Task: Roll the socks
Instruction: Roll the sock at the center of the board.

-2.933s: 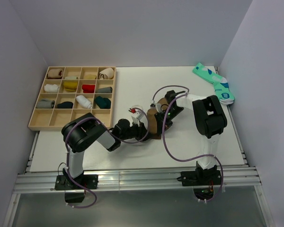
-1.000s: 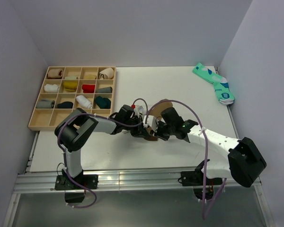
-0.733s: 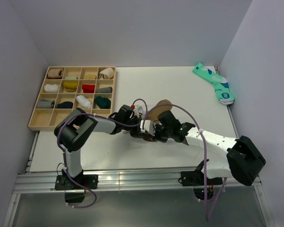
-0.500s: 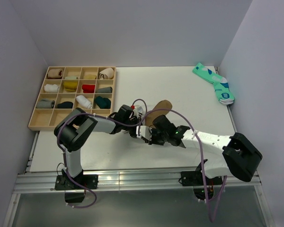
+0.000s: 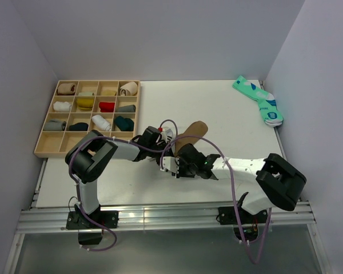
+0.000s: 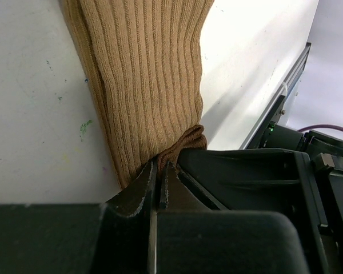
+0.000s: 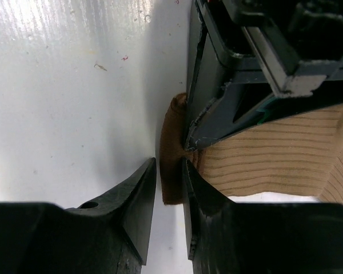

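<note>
Meeting low over the near middle of the table (image 5: 217,114), the two grippers are working on one end of the tan sock (image 5: 192,129). The left gripper (image 6: 160,168) is clenching: its jaws are almost together and are pinching a small bunch of the ribbed fabric. The right gripper (image 7: 168,165) is standing with its fingers (image 7: 140,194) close on both sides of the darker folded end. A thin light gap is showing on one side, so I cannot tell if it is squeezing already. The rest of the sock is lying flat and is reaching away from the arms.

I am judging that the roll is only beginning, because just this first fold is made. The next move is probably asking for a firm hold on the fold, then for turning it over along the sock without letting it open.

Farther off, the teal pair (image 5: 260,101) is waiting unrolled at the far right corner, and a wooden tray (image 5: 46,153) is holding rolled socks at the left.
</note>
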